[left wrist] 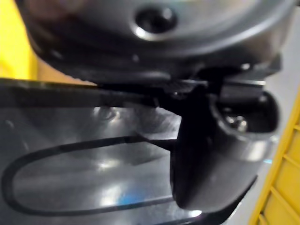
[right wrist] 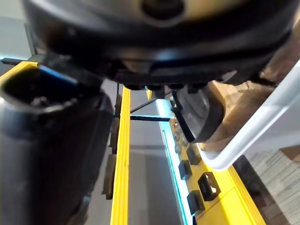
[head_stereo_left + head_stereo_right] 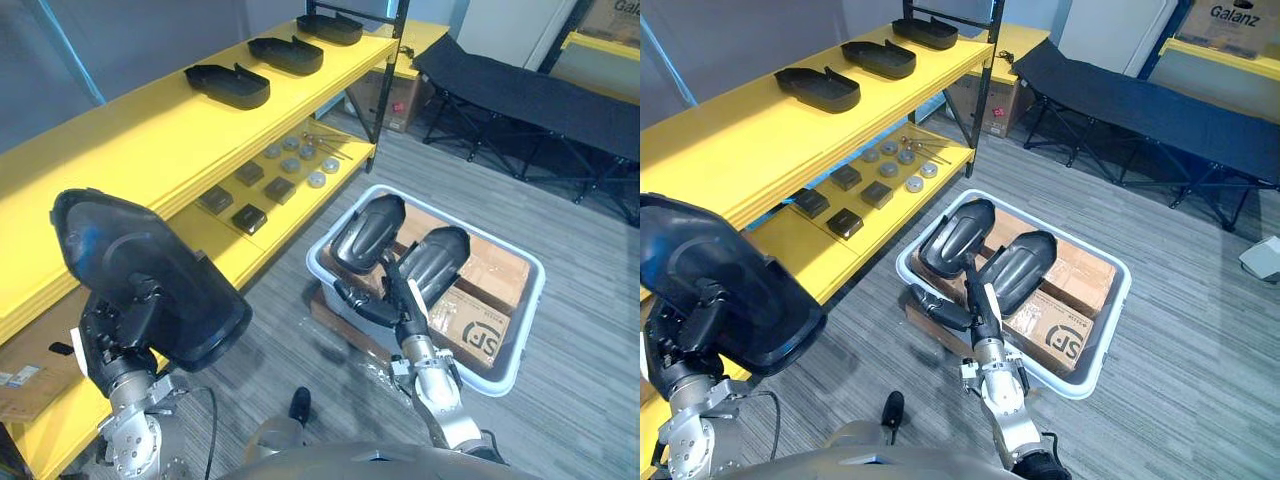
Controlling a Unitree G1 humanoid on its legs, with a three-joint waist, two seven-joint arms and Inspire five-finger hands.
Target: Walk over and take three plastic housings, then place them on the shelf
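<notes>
The left hand (image 3: pixel 118 335) is clenching one black housing (image 3: pixel 150 270) beside the yellow shelf's (image 3: pixel 120 150) near end. Three housings (image 3: pixel 228 85) are lying in a row on its top board; four dark square parts (image 3: pixel 248 218) and six grey discs (image 3: pixel 290 165) are sitting on the lower board. Two more housings (image 3: pixel 368 230) are resting on cardboard boxes (image 3: pixel 495 265) in a white bin (image 3: pixel 528 325), where the right hand (image 3: pixel 978 315) is hovering at the near rim, fingers stretched, gripping nothing.

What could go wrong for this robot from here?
The large held housing is gripped by the left hand near one end, so it might tilt or slip. It sits close to the yellow shelf and could bump its edge. The right hand hovers at the white bin rim and might snag it.
</notes>
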